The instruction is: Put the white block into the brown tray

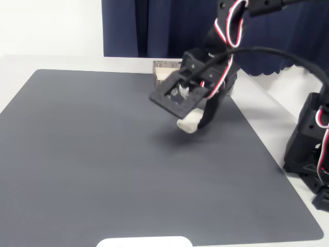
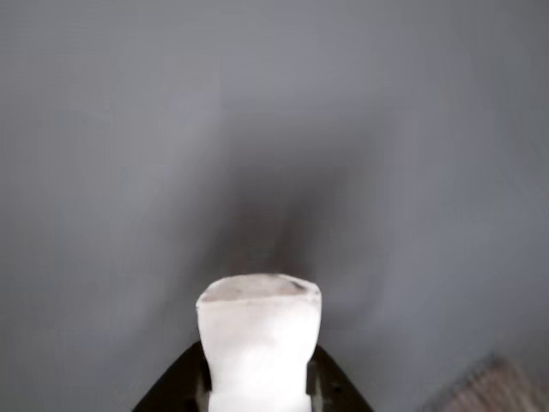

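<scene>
Fixed view: pincer [image 1: 194, 123] was raised above the dark mat [image 1: 103, 154], clear of its surface, with a soft shadow under it. White block [image 1: 188, 124] sat between the fingertips, clamped by the pincer; its lower end stuck out below the black fingers. Block was off the mat, not touching it.

Wrist view: block [image 2: 259, 339] was held upright between two black fingers [image 2: 176, 386], one on each side, pressed against its flanks. Its top face was rounded at the edges and showed a greyish smudge. Blurred grey mat [image 2: 129, 129] lay behind, with a dark shadow just above the block in the picture.

Brown tray [image 1: 165, 70] stood at the mat's far edge, behind the arm and largely hidden by it; a mottled wall and pale inside showed. Block was near the tray but in front of it, not over it. A brownish corner [image 2: 497, 386] appeared at lower right in the wrist view; too blurred to identify.

Mat lay on a white tabletop [image 1: 257, 92]; blue curtain [image 1: 139, 25] behind.
</scene>
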